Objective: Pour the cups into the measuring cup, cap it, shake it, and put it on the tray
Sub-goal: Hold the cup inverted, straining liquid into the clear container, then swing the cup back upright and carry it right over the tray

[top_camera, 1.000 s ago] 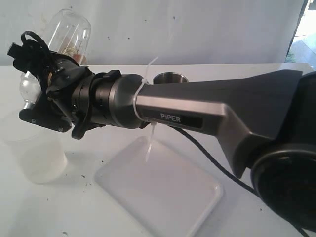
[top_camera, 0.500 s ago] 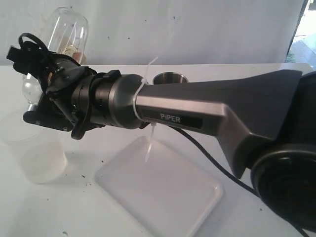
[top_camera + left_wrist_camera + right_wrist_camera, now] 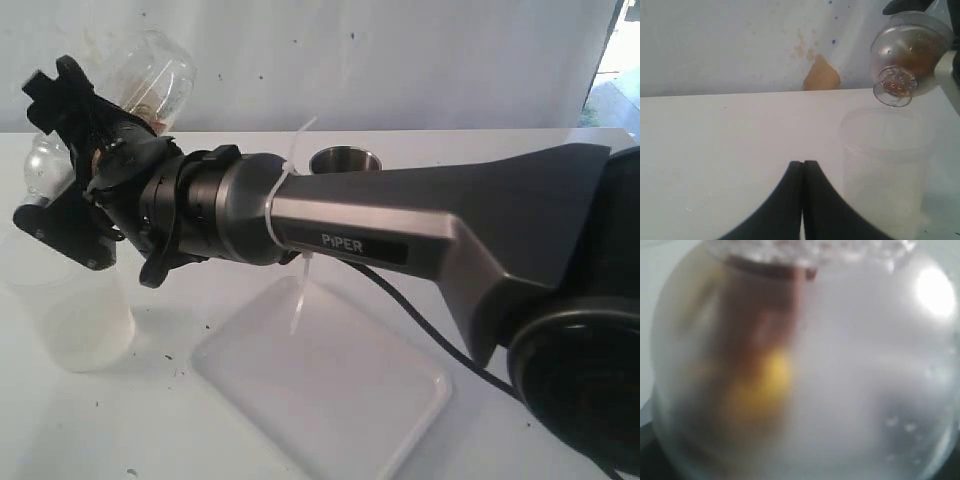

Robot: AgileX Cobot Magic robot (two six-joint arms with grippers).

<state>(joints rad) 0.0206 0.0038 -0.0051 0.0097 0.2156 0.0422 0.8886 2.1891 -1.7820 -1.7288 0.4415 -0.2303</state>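
Observation:
My right gripper (image 3: 98,135) reaches across to the far left and is shut on the measuring cup (image 3: 150,75), a clear jar held tilted in the air. Its clear dome lid (image 3: 45,165) points down-left, over the frosted plastic cup (image 3: 65,320). In the left wrist view the lid (image 3: 902,55) hangs above that frosted cup (image 3: 885,165). The jar wall (image 3: 805,370) fills the right wrist view, with blurred brown and yellow contents. The steel tumbler (image 3: 345,158) stands behind the arm. The white tray (image 3: 330,390) lies in front. My left gripper (image 3: 803,163) is shut and empty over bare table.
The right arm's grey link (image 3: 450,240) spans the scene above the tray. A blurred orange-brown shape (image 3: 822,75) sits beyond the table's far edge; I cannot tell whether it is the wooden cup. A pale wall rises behind the table.
The right wrist has rolled, swinging the jar: its base has dropped toward the right and the lidded end has risen to the left. The left gripper was already shut earlier.

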